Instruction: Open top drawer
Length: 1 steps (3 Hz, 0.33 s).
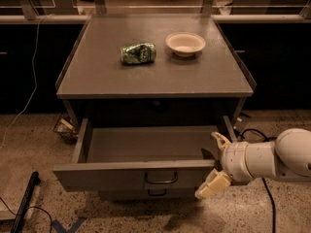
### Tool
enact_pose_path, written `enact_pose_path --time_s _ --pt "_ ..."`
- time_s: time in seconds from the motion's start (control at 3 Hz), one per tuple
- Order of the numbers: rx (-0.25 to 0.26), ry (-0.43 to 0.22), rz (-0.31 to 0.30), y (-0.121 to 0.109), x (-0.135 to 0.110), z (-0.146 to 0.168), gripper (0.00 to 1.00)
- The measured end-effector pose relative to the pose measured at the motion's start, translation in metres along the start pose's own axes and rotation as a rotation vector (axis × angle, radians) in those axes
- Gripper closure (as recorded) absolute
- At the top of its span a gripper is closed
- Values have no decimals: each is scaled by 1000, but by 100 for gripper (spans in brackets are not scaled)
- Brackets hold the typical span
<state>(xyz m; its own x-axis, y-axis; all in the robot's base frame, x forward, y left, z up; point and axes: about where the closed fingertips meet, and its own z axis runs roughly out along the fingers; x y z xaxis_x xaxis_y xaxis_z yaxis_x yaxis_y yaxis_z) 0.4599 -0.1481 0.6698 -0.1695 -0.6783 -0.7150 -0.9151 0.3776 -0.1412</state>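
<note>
The top drawer (102,177) of the grey metal cabinet stands pulled out. Its shallow grey tray (146,143) is open to view and holds nothing I can see. A small dark loop handle (160,179) sits in the middle of its front. My gripper (216,163), on a white arm coming in from the right, is at the right end of the drawer front. Its tan fingers are spread apart, one (221,140) above the front's top edge and one (212,185) below and in front of it. They hold nothing.
On the cabinet top (194,79) lie a crumpled green can (138,53) and a white bowl (185,43). A lower drawer (156,193) shows just under the open one. Cables (252,132) lie on the floor at right, and a dark bar (26,198) lies at lower left.
</note>
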Motion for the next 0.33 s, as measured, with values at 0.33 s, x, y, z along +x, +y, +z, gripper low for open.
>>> enact_pose_path --time_s 0.33 --pt "0 0 0 0 0 0 0"
